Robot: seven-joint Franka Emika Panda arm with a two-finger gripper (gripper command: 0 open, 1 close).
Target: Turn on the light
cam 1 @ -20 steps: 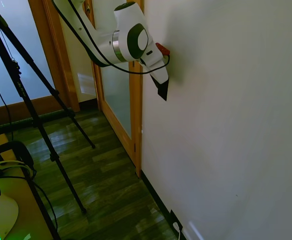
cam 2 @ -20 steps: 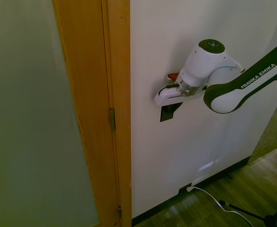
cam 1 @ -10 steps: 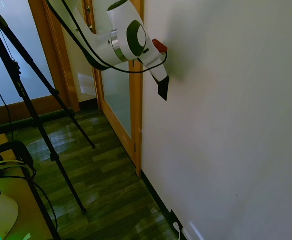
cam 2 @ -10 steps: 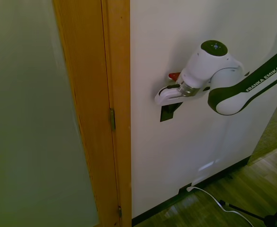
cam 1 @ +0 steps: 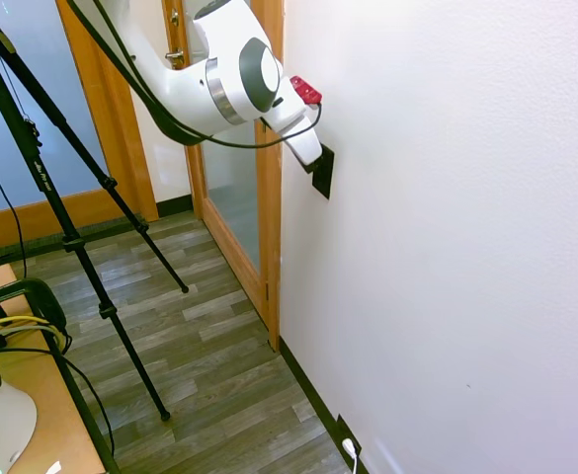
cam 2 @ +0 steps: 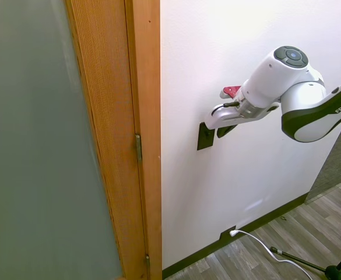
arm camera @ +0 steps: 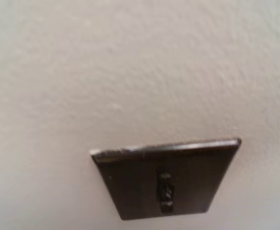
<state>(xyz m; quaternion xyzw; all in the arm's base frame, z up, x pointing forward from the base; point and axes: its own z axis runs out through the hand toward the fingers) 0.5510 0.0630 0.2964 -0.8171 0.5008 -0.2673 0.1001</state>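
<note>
The light itself is out of view; only its switch shows. That switch is a small black upright plate (cam 1: 322,174) (cam 2: 204,136) on the white wall, just right of the wooden door frame. In the wrist view the plate (arm camera: 187,167) fills the lower part, with a small toggle (arm camera: 165,190) at its middle. My gripper (cam 1: 312,156) (cam 2: 222,130) hangs close to the wall at the plate's upper edge, a little to its side and slightly off it. The room looks brightly lit.
A wooden door frame (cam 1: 269,207) (cam 2: 129,146) with frosted glass stands right beside the switch. Low on the wall, a black socket plate (cam 1: 342,434) (cam 2: 224,237) holds a white plug, whose cable (cam 2: 263,248) trails over the plank floor.
The arm has lifted and drawn back from the plate, which now shows more fully. Both exterior views have become much brighter.
</note>
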